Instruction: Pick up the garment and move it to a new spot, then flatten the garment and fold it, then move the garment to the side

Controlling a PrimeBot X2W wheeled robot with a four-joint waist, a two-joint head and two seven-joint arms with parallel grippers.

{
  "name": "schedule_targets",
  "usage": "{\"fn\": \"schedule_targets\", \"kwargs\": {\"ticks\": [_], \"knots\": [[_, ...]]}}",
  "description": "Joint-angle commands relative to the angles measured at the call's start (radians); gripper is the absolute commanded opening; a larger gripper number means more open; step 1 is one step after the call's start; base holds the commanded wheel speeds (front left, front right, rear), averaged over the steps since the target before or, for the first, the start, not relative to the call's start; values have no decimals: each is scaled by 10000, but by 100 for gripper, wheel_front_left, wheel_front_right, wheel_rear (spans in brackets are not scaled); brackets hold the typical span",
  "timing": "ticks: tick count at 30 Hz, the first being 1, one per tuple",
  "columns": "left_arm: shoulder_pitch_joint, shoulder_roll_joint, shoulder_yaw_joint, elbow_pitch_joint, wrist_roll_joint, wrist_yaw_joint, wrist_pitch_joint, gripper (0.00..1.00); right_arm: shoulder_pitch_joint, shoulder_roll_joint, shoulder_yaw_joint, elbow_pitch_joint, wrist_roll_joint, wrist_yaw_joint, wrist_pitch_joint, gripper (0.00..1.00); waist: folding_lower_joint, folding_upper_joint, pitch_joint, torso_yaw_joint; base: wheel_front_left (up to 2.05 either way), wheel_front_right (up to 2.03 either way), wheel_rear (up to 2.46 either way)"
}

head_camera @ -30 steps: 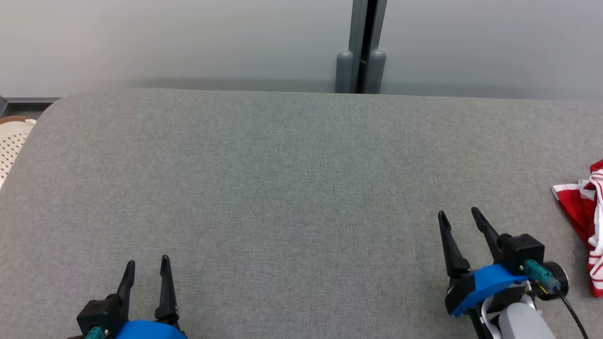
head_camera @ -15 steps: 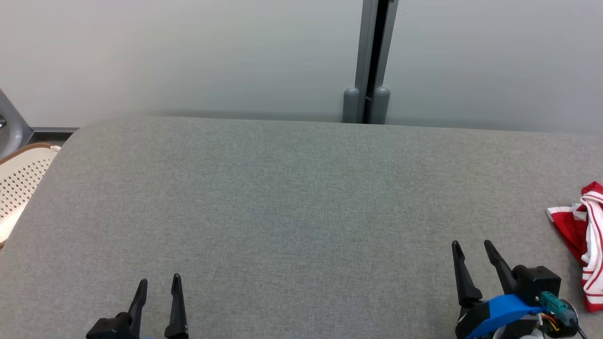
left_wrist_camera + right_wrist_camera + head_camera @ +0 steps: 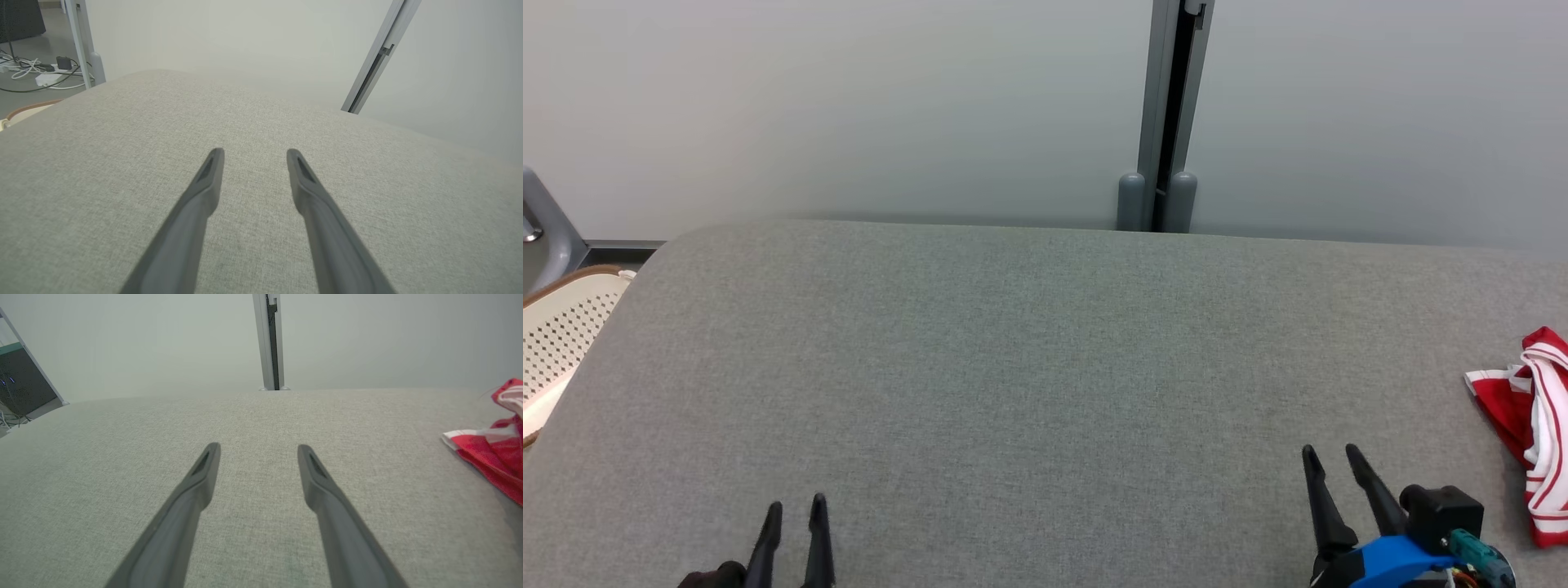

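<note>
Garment (image 3: 1521,412), red with white stripes, lies crumpled at the right edge of the table (image 3: 1013,367), a little ahead and to the right of the right pincer (image 3: 1330,449). Both pincers are low over the top, each with its fingers apart and nothing between them. The left pincer (image 3: 796,503) is well apart from the garment. I judge the fabric soft, light and limp, so it will sag and bunch. A pinch on the near hem or on an outer fold looks the safest. The table has a grey woven cover, slightly rough. Behind it is a pale wall with a grey post (image 3: 1168,106), and a perforated white basket (image 3: 560,327) sits beside the left corner.
</note>
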Motion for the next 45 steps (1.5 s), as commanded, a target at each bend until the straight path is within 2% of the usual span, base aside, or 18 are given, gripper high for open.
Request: {"fn": "schedule_targets", "kwargs": {"ticks": [1,26,45], "knots": [[42,-17,4,117,-16,0,29,0,16,10,-7,115,14,0,23,0,0,0,-1,0,0,0,0],[-535,-13,332,-257,-4053,-2,1173,0,-34,10,-307,-614,4422,0,1172,0,0,0,49,-104,0,0,0],[-895,-5,520,-527,-6436,-4,1834,0,-92,-4,-478,-1097,7018,1,1831,0,0,0,88,-182,0,0,0]]}}
